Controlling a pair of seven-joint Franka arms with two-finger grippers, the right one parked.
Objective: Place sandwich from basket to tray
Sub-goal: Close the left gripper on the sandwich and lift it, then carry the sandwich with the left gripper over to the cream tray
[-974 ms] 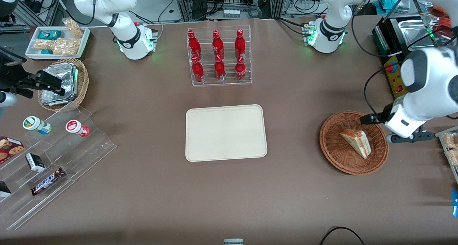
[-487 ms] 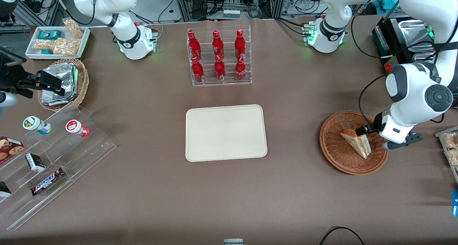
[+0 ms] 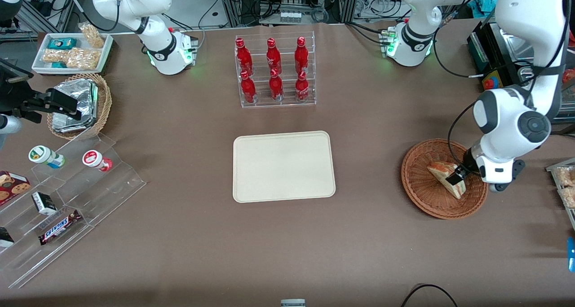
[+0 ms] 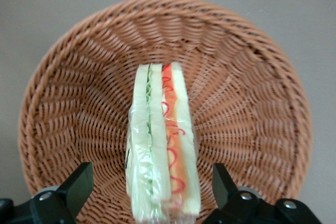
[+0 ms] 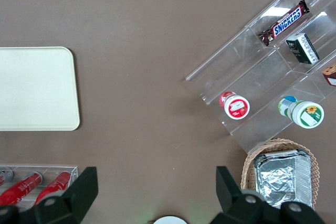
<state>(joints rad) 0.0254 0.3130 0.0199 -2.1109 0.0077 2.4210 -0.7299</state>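
The sandwich (image 3: 444, 177) lies in the shallow brown wicker basket (image 3: 422, 195) toward the working arm's end of the table. It is a wrapped wedge with white bread and red and green filling (image 4: 160, 145). My left gripper (image 3: 457, 177) is over the basket (image 4: 79, 66), open, still above the sandwich. The fingers (image 4: 77, 186) do not touch the sandwich. The cream-beige tray (image 3: 284, 166) lies flat and bare at the table's middle; it also shows in the right wrist view (image 5: 37, 87).
A clear rack of red bottles (image 3: 274, 71) stands farther from the camera than the tray. Toward the parked arm's end are a clear stepped snack stand (image 3: 63, 199), a tan basket of foil packets (image 3: 78, 105) and a white snack tray (image 3: 72, 51).
My left gripper has come down over the basket but is still above the sandwich. The sandwich has not moved.
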